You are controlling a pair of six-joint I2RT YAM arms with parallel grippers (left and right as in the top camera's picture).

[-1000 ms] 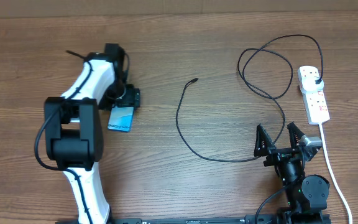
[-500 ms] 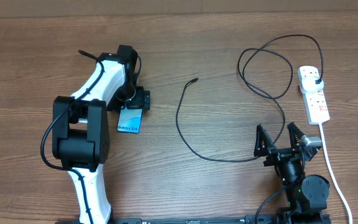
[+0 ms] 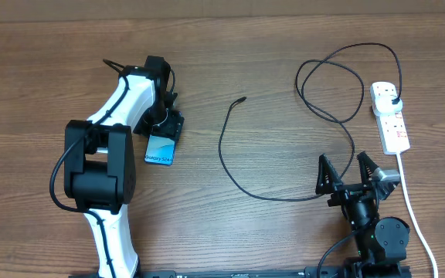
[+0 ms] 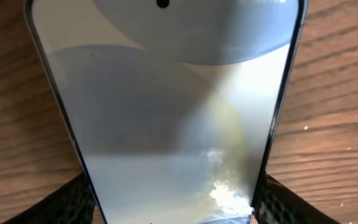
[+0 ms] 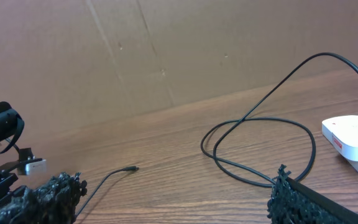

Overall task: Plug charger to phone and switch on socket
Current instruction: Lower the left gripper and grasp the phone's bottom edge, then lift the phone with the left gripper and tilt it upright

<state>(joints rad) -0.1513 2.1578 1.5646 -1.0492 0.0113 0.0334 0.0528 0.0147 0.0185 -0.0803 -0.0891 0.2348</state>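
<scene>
The phone [image 3: 160, 148], its light blue screen up, lies left of centre, with my left gripper [image 3: 166, 128] closing on its far end. In the left wrist view the phone [image 4: 166, 93] fills the frame, both black fingers [image 4: 73, 202] at its side edges. The charger is a thin black cable [image 3: 229, 165] whose connector tip [image 3: 242, 100] lies free at mid-table; its plug [image 3: 393, 100] sits in the white socket [image 3: 390, 123] at the right. My right gripper [image 3: 350, 174] is open at the front right, holding nothing, nearer the front than the cable tip [image 5: 129, 168].
A thick white cord [image 3: 412, 205] runs from the socket toward the front edge, past my right arm. The cable loops [image 3: 331, 85] lie left of the socket. A cardboard wall [image 5: 166, 43] backs the table. Bare wood lies between the phone and the cable tip.
My left gripper carried the phone a little to the right, turned it slightly, and its jaws narrowed onto the phone's edges. The right arm, cable and socket have not moved.
</scene>
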